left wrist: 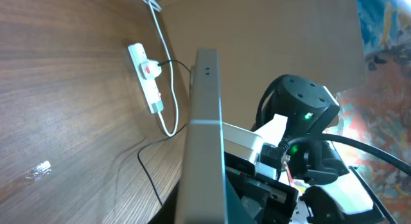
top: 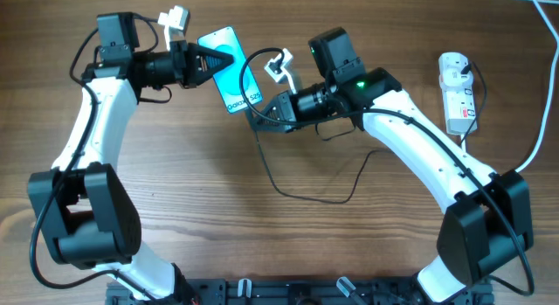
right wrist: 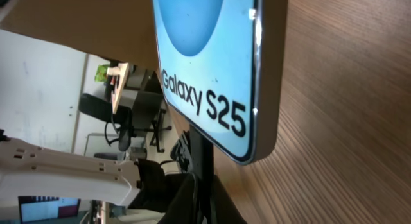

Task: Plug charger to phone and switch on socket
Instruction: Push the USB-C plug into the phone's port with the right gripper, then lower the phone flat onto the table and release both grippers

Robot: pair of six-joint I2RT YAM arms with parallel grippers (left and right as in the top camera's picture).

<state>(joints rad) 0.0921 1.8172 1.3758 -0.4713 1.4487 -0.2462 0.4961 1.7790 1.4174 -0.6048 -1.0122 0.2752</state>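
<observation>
The phone (top: 229,71), with a turquoise screen and "Galaxy S25" text, is held off the table by my left gripper (top: 206,65), which is shut on its upper end. In the left wrist view the phone (left wrist: 204,134) shows edge-on. My right gripper (top: 264,113) is shut on the charger's dark connector (right wrist: 207,166) just below the phone's lower edge (right wrist: 212,76). The tip reaches that edge; I cannot tell if it is seated. The black cable (top: 306,193) loops over the table. The white socket (top: 456,91) lies at the far right and also shows in the left wrist view (left wrist: 146,76).
A thicker white cable (top: 543,69) runs from the top right corner down the table's right side. It also shows in the left wrist view (left wrist: 157,31). The two arms meet close together at the upper middle of the table.
</observation>
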